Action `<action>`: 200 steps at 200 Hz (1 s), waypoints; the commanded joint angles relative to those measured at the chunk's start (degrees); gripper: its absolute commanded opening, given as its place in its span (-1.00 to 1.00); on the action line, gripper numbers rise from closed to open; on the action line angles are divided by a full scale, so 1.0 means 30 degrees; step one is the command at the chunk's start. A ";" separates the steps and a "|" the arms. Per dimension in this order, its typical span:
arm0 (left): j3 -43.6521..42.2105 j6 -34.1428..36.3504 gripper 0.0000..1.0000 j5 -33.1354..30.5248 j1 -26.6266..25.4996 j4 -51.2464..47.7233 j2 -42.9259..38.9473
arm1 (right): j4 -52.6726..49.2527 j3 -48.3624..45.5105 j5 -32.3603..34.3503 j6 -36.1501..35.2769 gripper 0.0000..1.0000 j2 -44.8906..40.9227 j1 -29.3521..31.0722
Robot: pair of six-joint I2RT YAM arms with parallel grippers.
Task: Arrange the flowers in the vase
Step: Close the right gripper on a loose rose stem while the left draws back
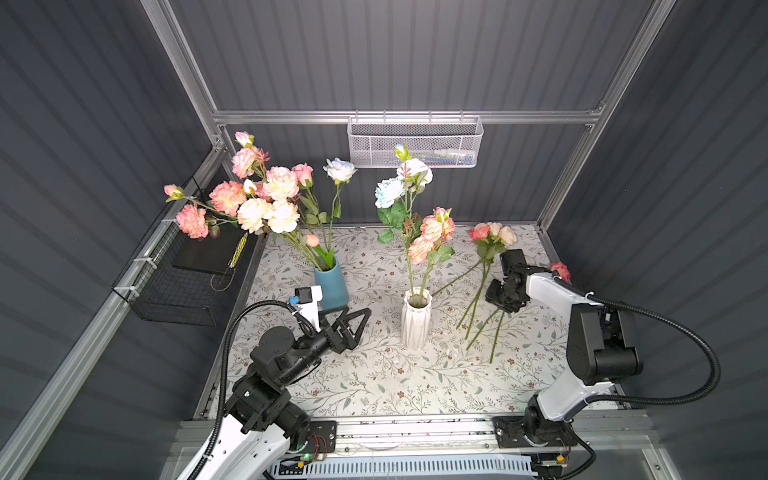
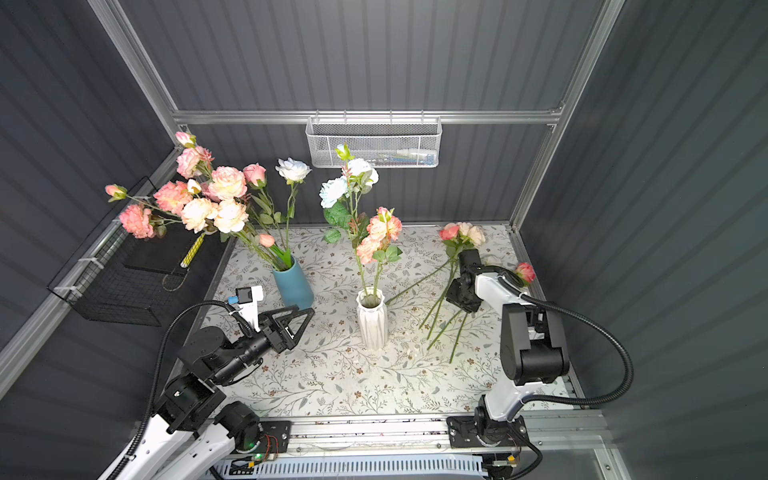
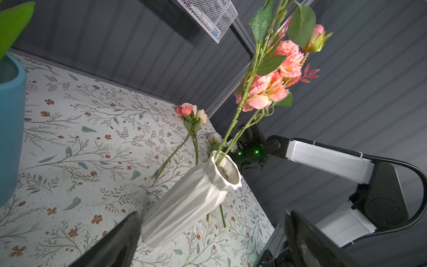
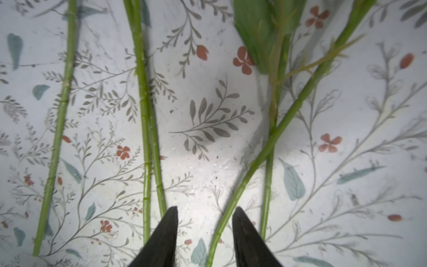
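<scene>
The white ribbed vase [image 1: 415, 320] [image 3: 191, 201] stands mid-table and holds pink and pale-blue flowers [image 1: 432, 237]. Several loose flowers lie on the table to its right, blooms [image 1: 494, 235] far, stems [image 1: 478, 309] near. My right gripper [image 1: 503, 303] points down over those stems. In the right wrist view its jaws [image 4: 205, 210] stand apart with one green stem [image 4: 223, 225] running between the fingertips, not pinched. Left of the vase, my left gripper [image 1: 360, 328] [image 3: 212, 212] hovers wide open and holds nothing.
A blue vase [image 1: 332, 284] packed with pink and cream flowers [image 1: 257, 195] stands at the back left, just behind my left wrist. A single pink rose [image 1: 561, 270] lies by the right arm. A white mesh basket [image 1: 415, 143] hangs on the back wall, a black wire basket [image 1: 178, 286] on the left wall.
</scene>
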 commanded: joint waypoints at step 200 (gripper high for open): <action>-0.0026 0.1204 0.99 -0.0904 -0.0043 -0.1408 -0.1016 | -0.1089 0.0784 0.0593 -0.0733 -0.86 0.2229 -0.0223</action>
